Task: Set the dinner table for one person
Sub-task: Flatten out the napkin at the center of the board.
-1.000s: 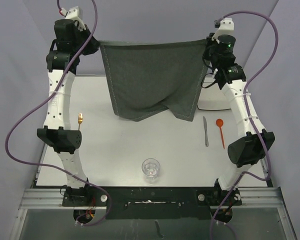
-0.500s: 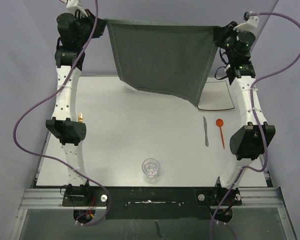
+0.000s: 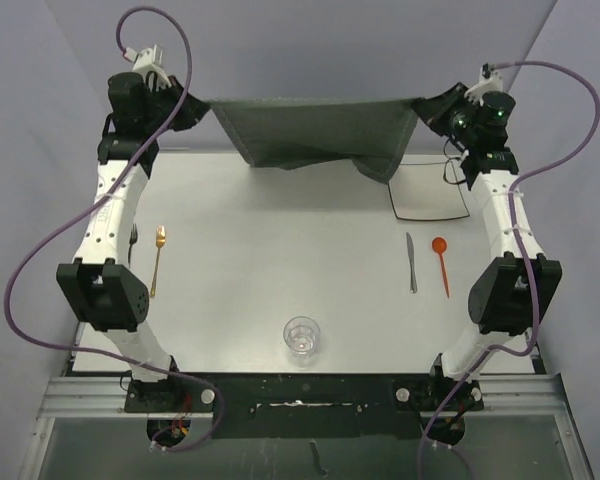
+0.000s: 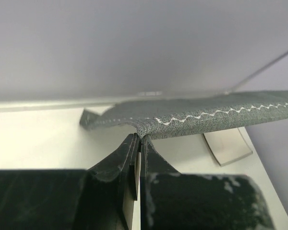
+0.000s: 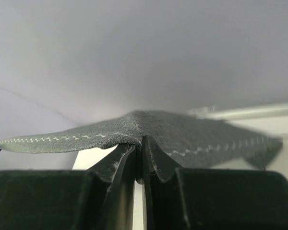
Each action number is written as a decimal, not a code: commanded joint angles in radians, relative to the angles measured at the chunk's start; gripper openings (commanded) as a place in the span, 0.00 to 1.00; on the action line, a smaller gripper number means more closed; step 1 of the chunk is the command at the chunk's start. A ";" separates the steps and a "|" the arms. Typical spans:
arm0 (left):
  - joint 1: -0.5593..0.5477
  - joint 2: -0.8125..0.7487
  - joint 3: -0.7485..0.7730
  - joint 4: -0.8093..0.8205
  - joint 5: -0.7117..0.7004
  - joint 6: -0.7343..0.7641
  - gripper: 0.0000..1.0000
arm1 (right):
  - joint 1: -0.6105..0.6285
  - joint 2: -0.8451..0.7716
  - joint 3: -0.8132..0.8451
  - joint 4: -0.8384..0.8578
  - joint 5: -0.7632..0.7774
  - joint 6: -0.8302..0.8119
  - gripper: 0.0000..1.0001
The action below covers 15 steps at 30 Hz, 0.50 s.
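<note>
**Placemat hanging over the far edge, both grippers clamped on it**

The dinner table (image 3: 280,260) is filling your top view. The grey placemat (image 3: 310,130) is hiding its far edge and covering a corner of the one plate (image 3: 435,195). The left gripper (image 4: 140,139) and right gripper (image 5: 139,140) are each pinching a top corner. One knife (image 3: 411,262), one orange spoon (image 3: 441,262), one glass (image 3: 301,338) and one gold utensil (image 3: 157,262) are lying apart, leaving open white room mid-table.

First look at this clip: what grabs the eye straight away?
A dark grey placemat hangs stretched between both arms over the far part of the white table, its upper corners pinched by the shut left gripper and right gripper. Nearer, a clear glass stands front centre, with a knife and orange spoon to the right.
</note>
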 commanded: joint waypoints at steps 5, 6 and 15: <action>0.093 -0.418 -0.401 -0.056 -0.093 0.026 0.00 | -0.115 -0.228 -0.329 -0.316 0.057 0.032 0.00; 0.093 -0.436 -0.428 -0.080 -0.084 0.008 0.00 | -0.115 -0.242 -0.354 -0.353 0.070 0.035 0.00; 0.089 -0.485 -0.558 -0.354 -0.039 -0.063 0.00 | -0.096 -0.254 -0.334 -0.677 0.100 -0.036 0.00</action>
